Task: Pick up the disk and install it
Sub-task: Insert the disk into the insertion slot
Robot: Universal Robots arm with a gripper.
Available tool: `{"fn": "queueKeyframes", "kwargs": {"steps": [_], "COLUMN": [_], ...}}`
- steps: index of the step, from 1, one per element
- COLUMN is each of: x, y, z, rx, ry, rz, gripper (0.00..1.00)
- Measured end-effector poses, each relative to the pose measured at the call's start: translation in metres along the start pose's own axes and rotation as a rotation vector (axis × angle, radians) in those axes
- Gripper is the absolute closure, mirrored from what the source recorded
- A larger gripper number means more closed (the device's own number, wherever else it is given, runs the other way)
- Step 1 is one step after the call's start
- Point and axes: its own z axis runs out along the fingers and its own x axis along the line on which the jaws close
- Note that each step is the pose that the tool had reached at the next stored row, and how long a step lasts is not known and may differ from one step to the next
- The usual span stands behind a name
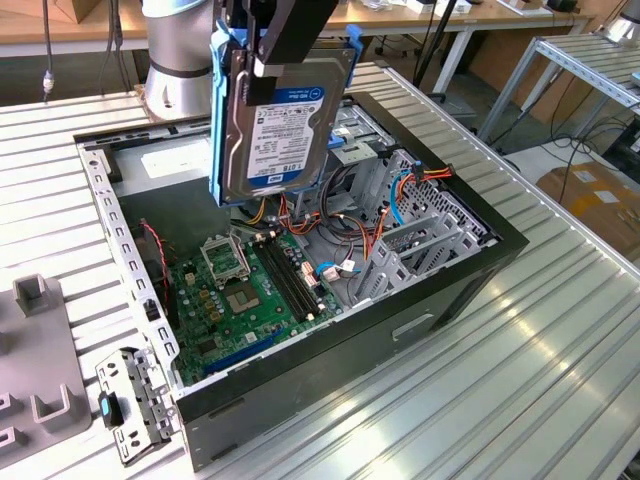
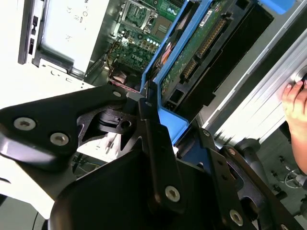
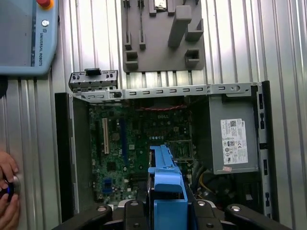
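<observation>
Jaws of the gripper [image 1: 287, 52] are closed on the disk [image 1: 283, 125], clamping its blue carrier frame from both sides near the upper edge. The disk hangs on edge in the air above the open computer case [image 1: 455, 290], its white-and-blue label turned toward the exterior view, its lower edge clear of everything inside the case. In the second wrist view the black fingers [image 2: 158, 143] pinch the blue frame, and the disk's [image 2: 196, 52] green circuit-board underside shows. Inside the case lies the green motherboard [image 1: 250, 290], directly below the disk; a grey power supply [image 3: 235, 139] with a white sticker fills one corner of the case, and a metal drive cage [image 1: 420, 240] with orange and blue cables stands at the opposite side. Outside the case, on the ribbed metal table [image 1: 560, 380], a small metal bracket [image 1: 130, 400] lies just beside one case corner, with a grey fixture block [image 1: 35, 350] near it. A person's hand [image 3: 7, 189] rests on the table beyond another case wall.
</observation>
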Motion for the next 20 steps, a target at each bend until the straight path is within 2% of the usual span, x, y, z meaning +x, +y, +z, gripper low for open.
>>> {"fn": "queueKeyframes", "kwargs": {"steps": [4, 16, 20], "x": [0.0013, 0.0174, 0.0189], "y": [-0.0004, -0.0017, -0.0018], "z": [0.0000, 0.0001, 0.0001], "rx": [0.0001, 0.0000, 0.0001], "ry": [0.0008, 0.0010, 0.0013], "rz": [0.000, 0.000, 0.000], "gripper": [0.63, 0.63, 0.63]}}
